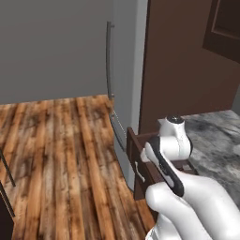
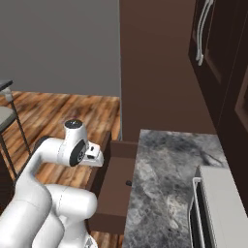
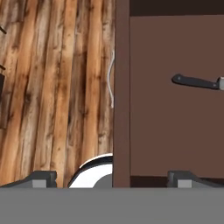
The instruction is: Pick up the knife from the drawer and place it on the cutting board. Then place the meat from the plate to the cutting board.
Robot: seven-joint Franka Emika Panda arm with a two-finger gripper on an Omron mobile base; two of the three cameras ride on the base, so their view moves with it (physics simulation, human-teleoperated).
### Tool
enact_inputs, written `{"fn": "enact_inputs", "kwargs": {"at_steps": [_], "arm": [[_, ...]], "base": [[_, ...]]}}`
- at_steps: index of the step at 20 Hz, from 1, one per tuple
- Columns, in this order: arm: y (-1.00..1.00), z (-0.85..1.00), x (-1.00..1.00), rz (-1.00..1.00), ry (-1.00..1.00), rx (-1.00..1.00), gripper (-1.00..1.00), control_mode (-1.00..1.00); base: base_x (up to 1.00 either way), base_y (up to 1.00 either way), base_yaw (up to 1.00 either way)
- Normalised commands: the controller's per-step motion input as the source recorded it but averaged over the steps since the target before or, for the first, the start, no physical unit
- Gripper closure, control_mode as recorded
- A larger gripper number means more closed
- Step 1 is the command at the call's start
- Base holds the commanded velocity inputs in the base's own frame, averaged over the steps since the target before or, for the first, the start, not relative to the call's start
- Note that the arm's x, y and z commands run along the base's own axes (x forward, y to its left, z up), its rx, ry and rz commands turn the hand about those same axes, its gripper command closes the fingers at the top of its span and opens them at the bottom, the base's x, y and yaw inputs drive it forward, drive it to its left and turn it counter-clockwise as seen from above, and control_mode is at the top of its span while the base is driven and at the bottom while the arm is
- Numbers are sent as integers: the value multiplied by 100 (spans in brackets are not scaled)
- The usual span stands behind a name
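Inside open drawer [image 3: 170,109]: one knife [image 3: 197,82], seemingly flat.

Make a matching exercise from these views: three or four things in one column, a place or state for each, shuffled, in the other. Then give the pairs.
Things:
1. knife
2. drawer
3. tool
4. counter

Places or states:
A. grey marble top, beside the drawer
B. pulled out, open
C. lying flat on the drawer floor
D. open, holding nothing, above the drawer's front edge

Pairs: 1-C, 2-B, 3-D, 4-A
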Motion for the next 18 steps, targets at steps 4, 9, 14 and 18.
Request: {"fn": "enact_inputs", "kwargs": {"at_steps": [4,9,14,18], "arm": [[0,-40,32,1,3,1,-100,-100],[0,-39,33,2,0,1,-100,-100],[-1,-42,21,4,0,1,-100,-100],[0,-42,20,3,0,0,-100,-100]], "base": [[0,0,0],[0,0,0],[0,0,0],[0,0,0]]}}
